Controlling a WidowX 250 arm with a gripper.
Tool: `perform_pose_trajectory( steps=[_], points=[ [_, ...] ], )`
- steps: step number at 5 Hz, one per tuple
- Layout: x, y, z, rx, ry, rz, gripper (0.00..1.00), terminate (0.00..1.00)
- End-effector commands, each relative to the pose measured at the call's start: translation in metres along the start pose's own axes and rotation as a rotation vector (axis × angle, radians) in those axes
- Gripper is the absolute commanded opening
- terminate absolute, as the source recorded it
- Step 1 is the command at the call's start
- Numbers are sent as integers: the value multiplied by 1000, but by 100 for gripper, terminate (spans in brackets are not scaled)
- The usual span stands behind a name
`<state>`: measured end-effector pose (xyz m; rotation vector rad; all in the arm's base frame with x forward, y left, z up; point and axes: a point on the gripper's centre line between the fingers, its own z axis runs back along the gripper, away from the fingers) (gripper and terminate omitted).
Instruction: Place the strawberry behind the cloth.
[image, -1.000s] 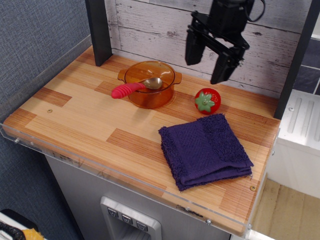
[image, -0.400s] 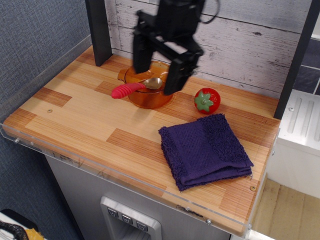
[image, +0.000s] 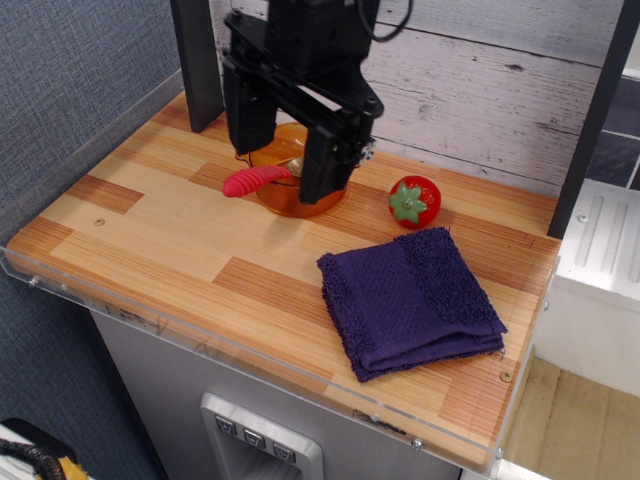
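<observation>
Striped wooden table (image: 150, 230) backed by whitewashed plank wall (image: 480, 90).

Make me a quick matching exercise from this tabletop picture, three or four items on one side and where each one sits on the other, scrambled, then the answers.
Things:
1. strawberry
2. cloth
3. spoon
4. pincer

Places:
A. red handle sticking out of the amber bowl
B. open, in front of the bowl
C. folded, at the table's right front
D. on the wood just behind the cloth

Pairs: 1-D, 2-C, 3-A, 4-B
</observation>
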<state>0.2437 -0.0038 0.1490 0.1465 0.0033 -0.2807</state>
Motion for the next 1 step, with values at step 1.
perform_pose_trajectory(
  steps=[1],
  points=[
    [-20, 3, 20, 47, -14, 58, 100, 100]
  ],
)
